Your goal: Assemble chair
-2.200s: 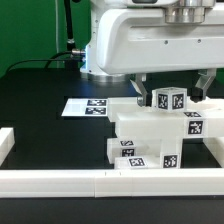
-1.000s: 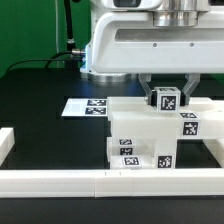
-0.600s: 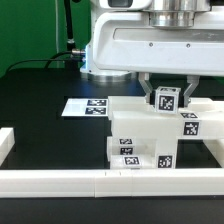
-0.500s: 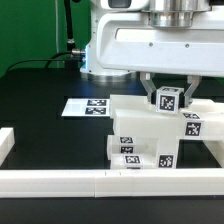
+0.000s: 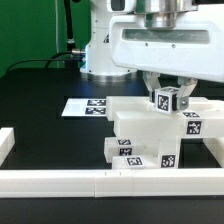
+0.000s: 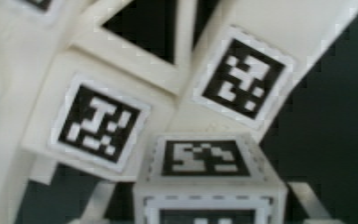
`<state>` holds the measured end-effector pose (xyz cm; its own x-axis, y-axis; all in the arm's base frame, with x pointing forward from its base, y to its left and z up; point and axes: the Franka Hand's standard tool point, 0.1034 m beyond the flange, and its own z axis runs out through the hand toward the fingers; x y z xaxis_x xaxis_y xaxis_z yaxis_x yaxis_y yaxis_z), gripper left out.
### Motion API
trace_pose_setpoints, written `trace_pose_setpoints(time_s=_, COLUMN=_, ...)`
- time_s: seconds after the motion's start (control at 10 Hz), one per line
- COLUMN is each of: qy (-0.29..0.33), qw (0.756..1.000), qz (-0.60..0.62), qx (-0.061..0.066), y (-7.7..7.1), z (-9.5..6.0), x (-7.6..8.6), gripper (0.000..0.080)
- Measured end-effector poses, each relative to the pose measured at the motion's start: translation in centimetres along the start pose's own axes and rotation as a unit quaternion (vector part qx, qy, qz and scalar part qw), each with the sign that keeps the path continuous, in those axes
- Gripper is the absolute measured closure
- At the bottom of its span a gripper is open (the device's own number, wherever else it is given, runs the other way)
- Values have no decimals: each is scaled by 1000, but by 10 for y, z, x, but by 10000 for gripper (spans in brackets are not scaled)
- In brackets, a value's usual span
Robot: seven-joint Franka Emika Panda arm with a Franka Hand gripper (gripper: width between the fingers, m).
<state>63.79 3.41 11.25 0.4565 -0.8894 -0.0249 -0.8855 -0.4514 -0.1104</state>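
In the exterior view my gripper (image 5: 169, 92) hangs over the partly built white chair (image 5: 145, 135) and is shut on a square white chair leg (image 5: 168, 101) with black-and-white tags. The leg stands upright with its lower end at the top of the chair's blocky body, towards the exterior view's right. In the wrist view the leg (image 6: 201, 160) fills the space between my two fingers (image 6: 89, 205), with the gripper (image 6: 202, 208) closed on its sides. Past it lie tagged panels and an open frame (image 6: 140, 40) of the chair. The joint under the leg is hidden.
The marker board (image 5: 86, 106) lies flat on the black table behind the chair, on the exterior view's left. A long low white border rail (image 5: 70, 180) runs along the front, with a short piece (image 5: 5, 143) at the left. The robot's base (image 5: 105, 55) stands behind.
My wrist has turned. The held leg has rotated with it, now showing two tagged faces, and stays at the same spot on the chair.
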Motion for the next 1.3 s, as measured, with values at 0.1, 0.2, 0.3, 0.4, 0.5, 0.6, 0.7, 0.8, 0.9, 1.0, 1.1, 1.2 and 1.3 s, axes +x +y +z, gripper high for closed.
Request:
trace_pose_setpoints(time_s=0.1, qy=-4, qw=998, qz=58, qx=6, y=0, z=0, x=1, gripper=528)
trace_pose_setpoints(time_s=0.2, qy=-5, qw=996, qz=94, qx=8, y=0, z=0, x=1, gripper=528)
trace_pose_setpoints(time_s=0.3, qy=-8, qw=992, qz=129, qx=11, y=-1, z=0, x=1, gripper=528)
trace_pose_setpoints(time_s=0.4, qy=-11, qw=988, qz=154, qx=13, y=-1, z=0, x=1, gripper=528)
trace_pose_setpoints(time_s=0.5, qy=-13, qw=983, qz=180, qx=14, y=-1, z=0, x=1, gripper=528)
trace_pose_setpoints(time_s=0.6, qy=-15, qw=979, qz=201, qx=14, y=-1, z=0, x=1, gripper=528)
trace_pose_setpoints(time_s=0.7, qy=-15, qw=980, qz=199, qx=14, y=-1, z=0, x=1, gripper=528)
trace_pose_setpoints(time_s=0.8, qy=-15, qw=981, qz=194, qx=14, y=-1, z=1, x=0, gripper=528)
trace_pose_setpoints(time_s=0.9, qy=-15, qw=985, qz=173, qx=11, y=-1, z=1, x=0, gripper=342)
trace_pose_setpoints(time_s=1.0, qy=-18, qw=988, qz=151, qx=3, y=-5, z=-2, x=-2, gripper=219)
trace_pose_setpoints(time_s=1.1, qy=-17, qw=992, qz=127, qx=6, y=-7, z=-2, x=-1, gripper=219)
trace_pose_setpoints(time_s=1.2, qy=-17, qw=996, qz=83, qx=7, y=-6, z=-2, x=-1, gripper=164)
trace_pose_setpoints(time_s=1.3, qy=-17, qw=998, qz=63, qx=7, y=-6, z=-2, x=-1, gripper=154)
